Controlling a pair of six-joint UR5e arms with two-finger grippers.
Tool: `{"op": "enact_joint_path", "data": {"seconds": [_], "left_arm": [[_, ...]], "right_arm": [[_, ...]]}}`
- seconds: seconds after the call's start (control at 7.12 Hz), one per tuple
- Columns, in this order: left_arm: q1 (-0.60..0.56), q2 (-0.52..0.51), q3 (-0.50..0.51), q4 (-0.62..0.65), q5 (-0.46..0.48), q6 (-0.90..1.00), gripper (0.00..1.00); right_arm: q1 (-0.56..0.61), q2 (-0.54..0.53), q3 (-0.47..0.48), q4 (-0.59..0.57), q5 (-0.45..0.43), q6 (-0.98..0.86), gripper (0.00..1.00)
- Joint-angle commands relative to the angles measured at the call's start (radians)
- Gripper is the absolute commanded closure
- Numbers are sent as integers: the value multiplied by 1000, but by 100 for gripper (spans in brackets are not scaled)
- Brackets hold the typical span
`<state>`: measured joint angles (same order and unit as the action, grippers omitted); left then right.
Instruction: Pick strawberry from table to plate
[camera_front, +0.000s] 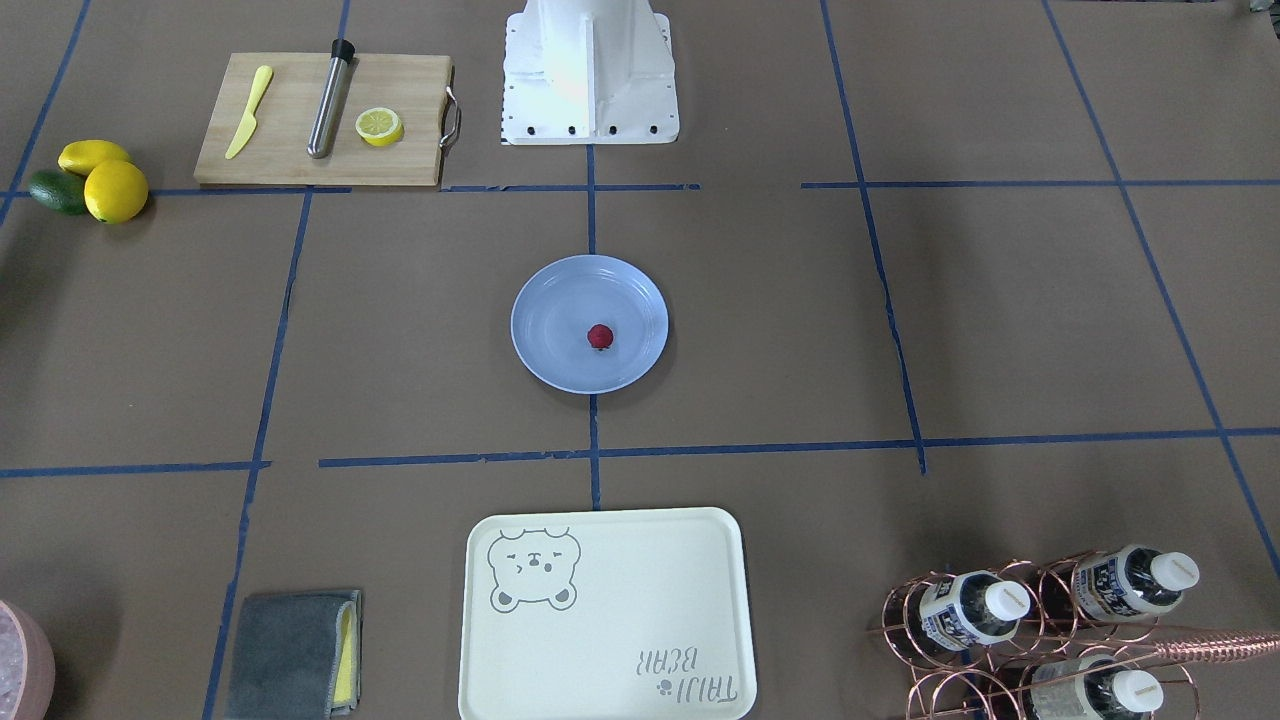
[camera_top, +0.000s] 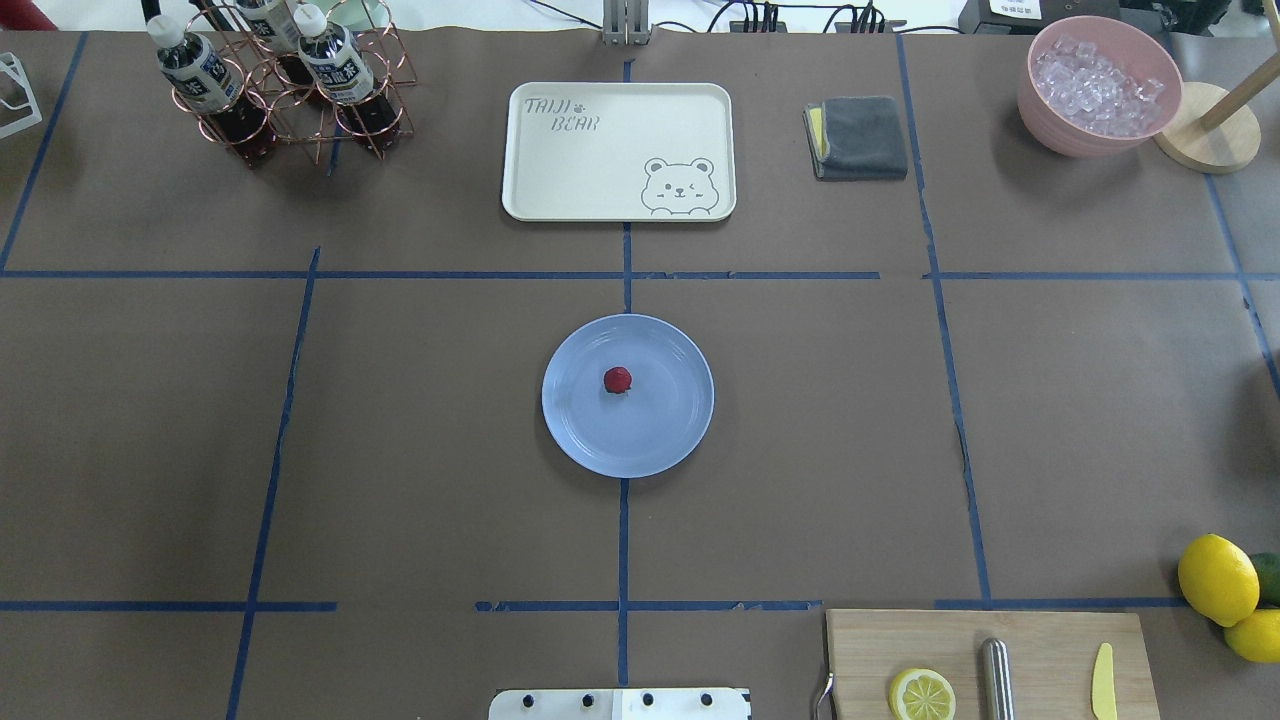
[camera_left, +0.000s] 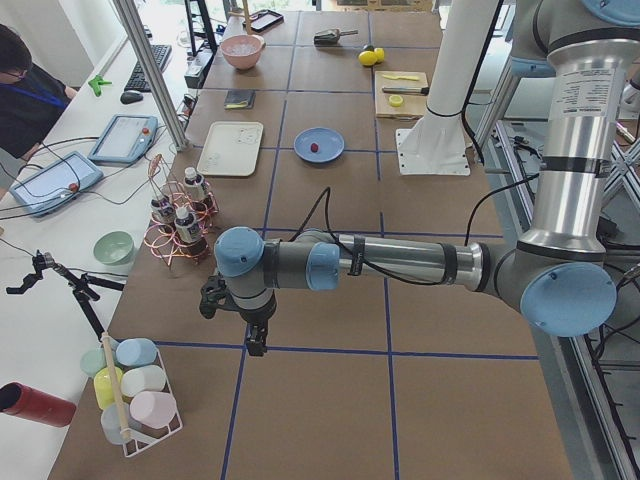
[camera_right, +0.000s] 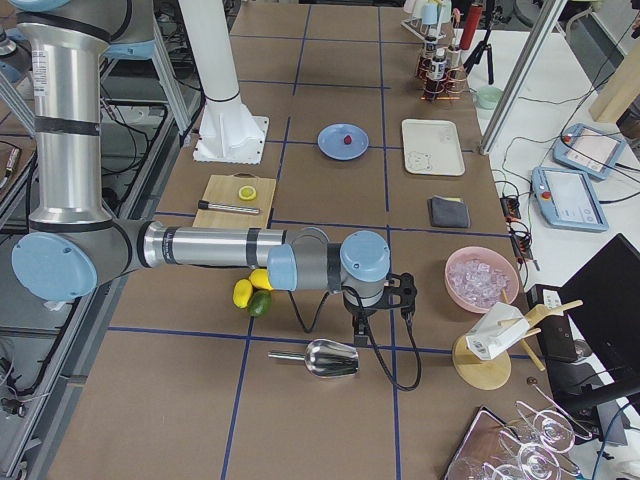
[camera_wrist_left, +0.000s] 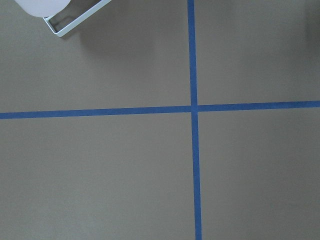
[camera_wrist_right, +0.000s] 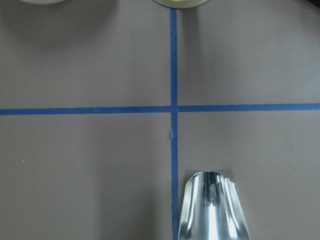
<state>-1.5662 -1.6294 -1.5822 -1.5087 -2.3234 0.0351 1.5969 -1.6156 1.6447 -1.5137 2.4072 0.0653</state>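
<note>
Strawberry: the strawberry (camera_top: 617, 380) is a tiny, rounded, dark-red berry with a dark speck at one edge, too small to make out.
Where it lies: on the plate (camera_top: 665, 425), just off its centre toward the counter edge away from the robot, well inside the raised rim.
Plate: round, light blue and glossy, at the middle of the counter (camera_top: 420, 470), sitting over a blue tape line (camera_top: 623, 540).
Left gripper: the left gripper (camera_left: 256, 345) hangs pointing down above the counter's left end, well apart from the plate; I cannot tell how wide it stands.
Right gripper: the right gripper (camera_right: 358, 328) hangs above the counter's right end, near a metal scoop (camera_right: 330, 357); I cannot tell its opening either.
</note>
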Motion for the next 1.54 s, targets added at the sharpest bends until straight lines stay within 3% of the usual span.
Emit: {"op": "enact_joint_path", "data": {"seconds": [0.0, 0.42, 0.7, 0.98, 1.4], "left_arm": [[0, -1, -7, -34, -1, -1, 0], [2, -12, -13, -171, -2, -11, 0], [2, -9, -18, -209, -5, -11, 0], [2, -4, -33, -208, -79, -11, 0], [2, -4, -38, -208, -80, -12, 0]], "right_arm": [[0, 17, 13, 16, 4, -2, 0], [-70, 19, 9, 198, 44, -2, 0], [-116, 60, 30, 199, 52, -2, 0], [-130, 63, 35, 201, 50, -1, 0], [-132, 62, 37, 202, 50, -2, 0]]}}
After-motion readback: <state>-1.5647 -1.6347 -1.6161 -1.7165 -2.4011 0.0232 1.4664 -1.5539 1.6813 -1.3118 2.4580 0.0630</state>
